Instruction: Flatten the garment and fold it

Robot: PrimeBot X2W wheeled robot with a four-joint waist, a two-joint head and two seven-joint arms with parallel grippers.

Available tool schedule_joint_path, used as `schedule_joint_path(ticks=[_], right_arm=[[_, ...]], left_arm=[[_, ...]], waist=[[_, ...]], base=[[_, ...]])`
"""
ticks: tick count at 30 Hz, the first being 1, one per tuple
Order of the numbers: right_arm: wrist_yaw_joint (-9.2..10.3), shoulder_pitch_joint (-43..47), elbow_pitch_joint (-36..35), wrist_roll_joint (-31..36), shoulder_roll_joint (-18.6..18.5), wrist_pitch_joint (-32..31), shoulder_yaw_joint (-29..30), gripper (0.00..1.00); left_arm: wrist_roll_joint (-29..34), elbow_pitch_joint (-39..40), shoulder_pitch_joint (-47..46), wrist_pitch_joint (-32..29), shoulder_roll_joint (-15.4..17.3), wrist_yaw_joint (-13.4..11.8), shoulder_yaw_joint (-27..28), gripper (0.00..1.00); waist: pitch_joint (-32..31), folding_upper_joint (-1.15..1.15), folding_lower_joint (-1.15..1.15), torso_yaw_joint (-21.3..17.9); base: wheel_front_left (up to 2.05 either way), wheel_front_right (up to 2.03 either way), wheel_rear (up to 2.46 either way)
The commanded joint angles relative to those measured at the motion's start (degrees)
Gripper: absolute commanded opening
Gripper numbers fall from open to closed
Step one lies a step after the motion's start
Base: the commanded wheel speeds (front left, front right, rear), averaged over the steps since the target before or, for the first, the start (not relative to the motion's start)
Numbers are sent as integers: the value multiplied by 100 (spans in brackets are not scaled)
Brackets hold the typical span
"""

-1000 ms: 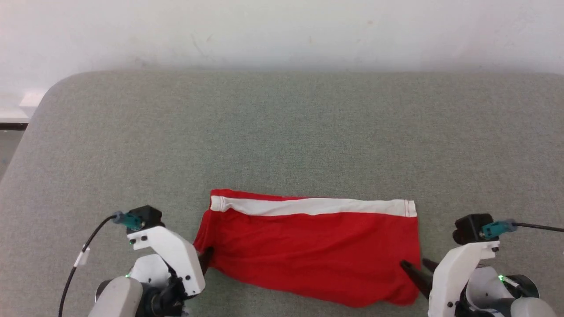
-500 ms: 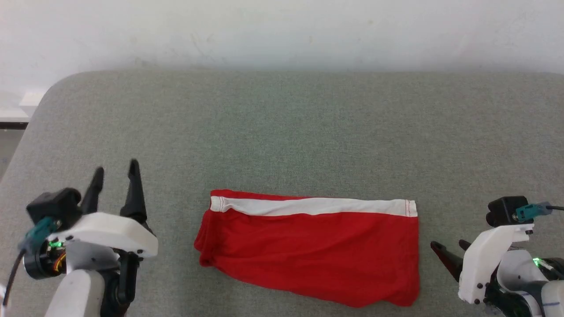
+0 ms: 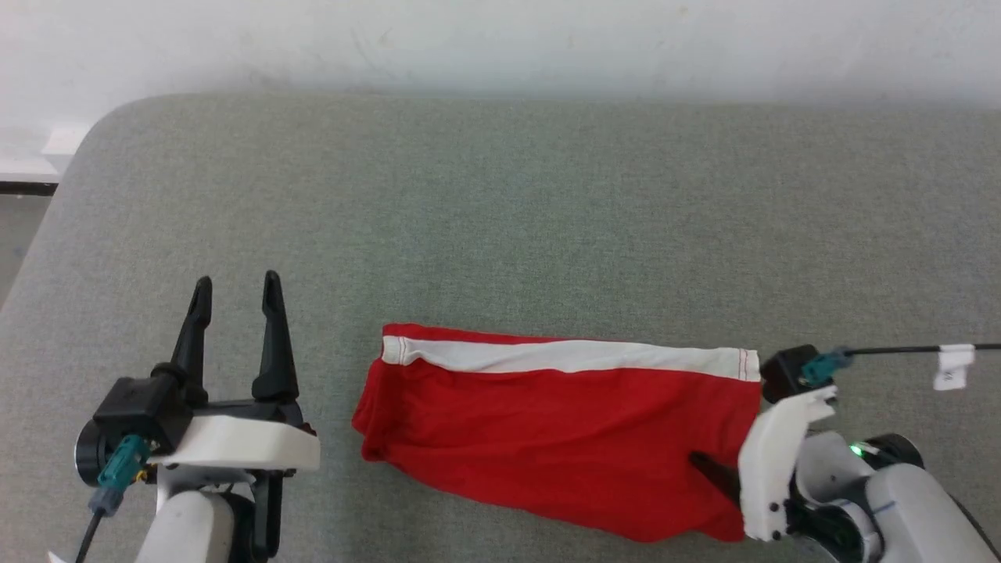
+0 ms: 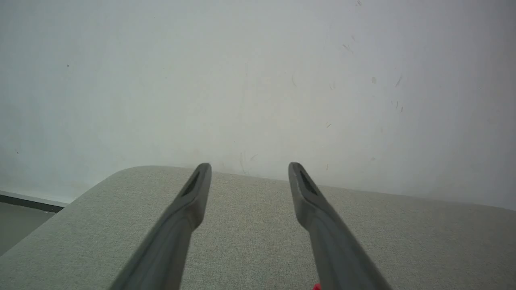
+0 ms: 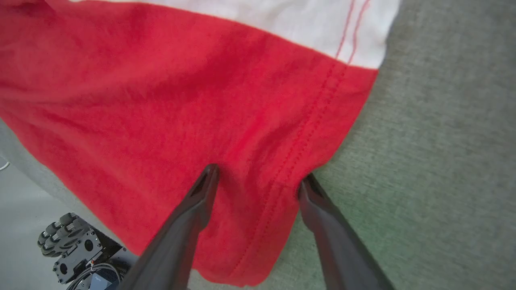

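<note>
Now at the 3 o'clock end of the garment (image 3: 547, 438), with open fingers

Finds the garment spread on the grey surface (image 3: 500, 219), toward 6 o'clock in the head view, as one long rectangle with the white band (image 3: 563, 356) along its 12 o'clock edge. Looks mostly flattened, with soft wrinkles near the 6 o'clock edge and a small bunched corner at 9 o'clock. Probably laid lengthwise like this for reaching both short ends from the sides.

Places the right gripper (image 5: 259, 172) at the 3 o'clock end of the cloth, with fingers spread wide, one tip over the red cloth and the other at the stitched hem, with nothing pinched between. Seems set there for taking this end and carrying it toward 9 o'clock as a fold. Cannot tell whether the tips already touch the cloth.

Holds the left gripper (image 3: 238, 280) at 8 o'clock, well apart from the garment, with fingers wide and empty, pointing to 12 o'clock toward the wall (image 4: 258, 80). Likely parked aside to leave room for the fold.

Judged as the step between flattening and folding. Needs next a grip on both layers at the hem, to avoid lifting only the top one.
</note>
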State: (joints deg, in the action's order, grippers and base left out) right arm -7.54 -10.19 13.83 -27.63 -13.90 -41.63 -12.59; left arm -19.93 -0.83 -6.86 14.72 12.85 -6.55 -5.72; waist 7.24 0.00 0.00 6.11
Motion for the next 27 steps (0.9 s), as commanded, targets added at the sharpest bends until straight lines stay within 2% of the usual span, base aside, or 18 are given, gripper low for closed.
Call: schedule_joint_path(ticks=[1, 8, 9, 10, 11, 12, 18, 27], right_arm=[[5, -120, 82, -66, 46, 43, -127, 100], [5, -457, 551, -199, 42, 258, -717, 100], [5, -487, 630, -213, 10, 254, -749, 89], [5, -516, 697, -215, -28, 254, -763, 37], [5, -542, 756, -205, -75, 267, -770, 9], [5, -561, 819, -202, -120, 286, -749, 0], [5, -602, 1128, -221, -441, 343, -446, 0], [5, -718, 1604, 146, -983, 352, 421, 0]], left_arm=[[75, 49, 112, 26, -52, 61, 59, 100], [263, 35, 185, 27, -375, 330, 328, 100], [291, 24, 184, 27, -406, 364, 362, 100], [318, 16, 184, 27, -435, 396, 398, 100], [345, 6, 188, 27, -461, 427, 432, 100], [374, -3, 194, 27, -483, 456, 464, 100], [505, -57, 254, 28, -588, 621, 622, 100], [624, -186, 277, 28, -703, 783, 795, 100]], waist=[[11, 0, 0, 3], [20, 0, 0, 80], [17, 0, 0, 89], [11, 0, 0, 94], [3, 0, 0, 97], [-5, 0, 0, 95], [-74, 0, 0, 46], [-112, 0, 0, -69]], base=[[0, 0, 0], [0, 0, 0], [0, 0, 0], [0, 0, 0], [0, 0, 0], [0, 0, 0], [0, 0, 0], [0, 0, 0]])
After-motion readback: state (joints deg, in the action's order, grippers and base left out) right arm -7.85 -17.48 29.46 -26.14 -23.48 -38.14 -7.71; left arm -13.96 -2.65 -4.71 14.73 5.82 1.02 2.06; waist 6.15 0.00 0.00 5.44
